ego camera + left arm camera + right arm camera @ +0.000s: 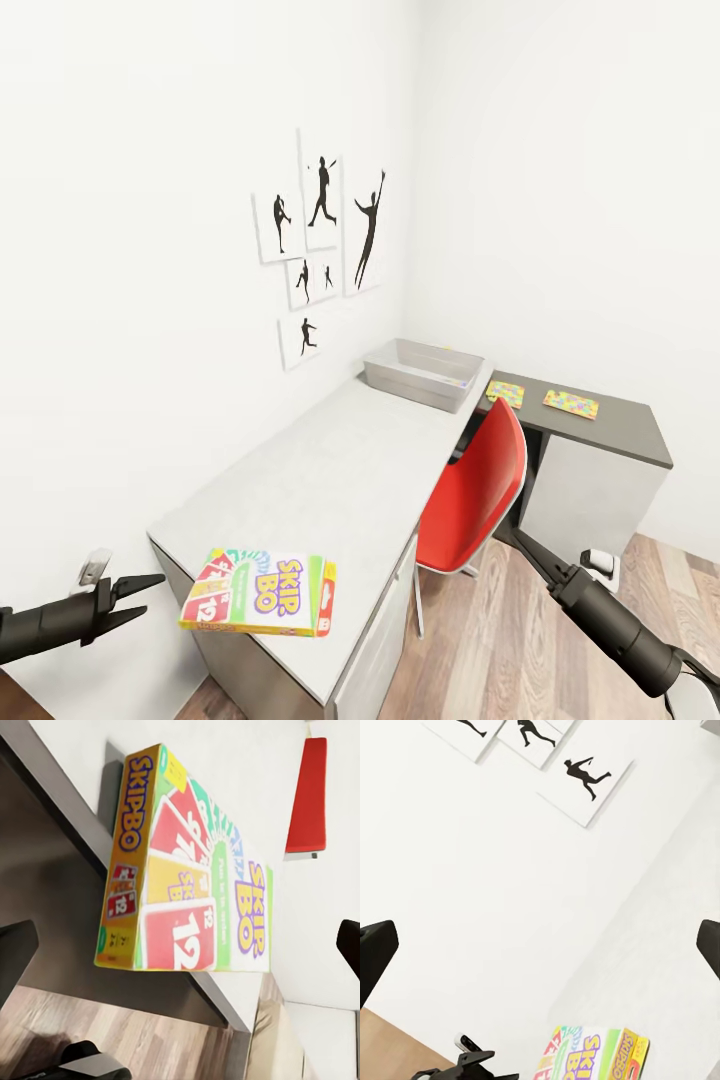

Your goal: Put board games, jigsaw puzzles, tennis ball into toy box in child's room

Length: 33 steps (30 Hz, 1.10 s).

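Jaws of the left gripper (150, 595) are standing spread, two dark tapered fingers pointing toward the board game (259, 592) and apart from it, gripping nothing. Whether the right gripper's jaws are spread or pressed together cannot be told; only dark finger edges are showing in the right wrist view.

That board game, a thin flat printed carton in white and green with red cards and "SKIP BO" lettering, is lying at the near corner of the table (330, 470), one end overhanging the edge. Along the table's smooth pale grey top, the toy box (424, 373) is sitting at the far end against the wall, a shallow grey tray with sloping walls. Beyond it, two multicoloured jigsaw puzzles (570, 404) are lying flat on the dark grey section. A glossy red chair (478, 495) is standing beside the table. Black silhouette prints (322, 240) are hanging on the white wall.
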{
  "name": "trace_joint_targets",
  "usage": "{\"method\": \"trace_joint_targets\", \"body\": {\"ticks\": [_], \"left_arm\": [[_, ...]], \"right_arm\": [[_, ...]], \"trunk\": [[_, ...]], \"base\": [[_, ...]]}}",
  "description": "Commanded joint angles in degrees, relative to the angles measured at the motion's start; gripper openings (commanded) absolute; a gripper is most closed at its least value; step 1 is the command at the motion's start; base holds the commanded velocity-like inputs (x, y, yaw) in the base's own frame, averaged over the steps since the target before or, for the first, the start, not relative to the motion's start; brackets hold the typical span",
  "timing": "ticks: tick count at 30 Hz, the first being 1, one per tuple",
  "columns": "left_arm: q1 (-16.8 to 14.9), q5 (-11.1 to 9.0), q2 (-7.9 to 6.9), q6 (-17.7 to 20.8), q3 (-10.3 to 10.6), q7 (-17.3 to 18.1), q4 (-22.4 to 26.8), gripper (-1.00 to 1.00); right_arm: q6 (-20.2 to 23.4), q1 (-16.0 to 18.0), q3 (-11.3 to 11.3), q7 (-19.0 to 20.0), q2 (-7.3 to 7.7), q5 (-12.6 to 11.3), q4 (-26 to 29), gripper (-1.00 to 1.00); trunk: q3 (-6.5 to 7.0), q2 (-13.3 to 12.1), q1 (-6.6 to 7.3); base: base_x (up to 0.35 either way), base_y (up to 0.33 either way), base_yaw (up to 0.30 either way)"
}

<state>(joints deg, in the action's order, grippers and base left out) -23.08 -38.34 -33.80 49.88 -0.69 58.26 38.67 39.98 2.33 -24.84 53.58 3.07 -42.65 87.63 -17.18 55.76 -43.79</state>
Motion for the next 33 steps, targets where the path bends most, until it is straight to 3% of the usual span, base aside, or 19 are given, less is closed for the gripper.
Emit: {"method": "trace_joint_targets", "body": {"ticks": [1,33], "left_arm": [[-0.04,-0.10,0.01,0.30,-0.02,0.09,0.00,1.00],[-0.04,-0.14,0.40,0.37,-0.02,0.33,0.00,1.00]], "right_arm": [[0.36,0.04,-0.04,0.04,0.00,-0.24,0.00,1.00],[0.36,0.04,-0.04,0.04,0.00,-0.24,0.00,1.00]], "trunk": [[-0.07,0.05,-0.01],[-0.07,0.05,-0.01]], "base": [[0.000,0.000,0.000],[0.000,0.000,0.000]]}}
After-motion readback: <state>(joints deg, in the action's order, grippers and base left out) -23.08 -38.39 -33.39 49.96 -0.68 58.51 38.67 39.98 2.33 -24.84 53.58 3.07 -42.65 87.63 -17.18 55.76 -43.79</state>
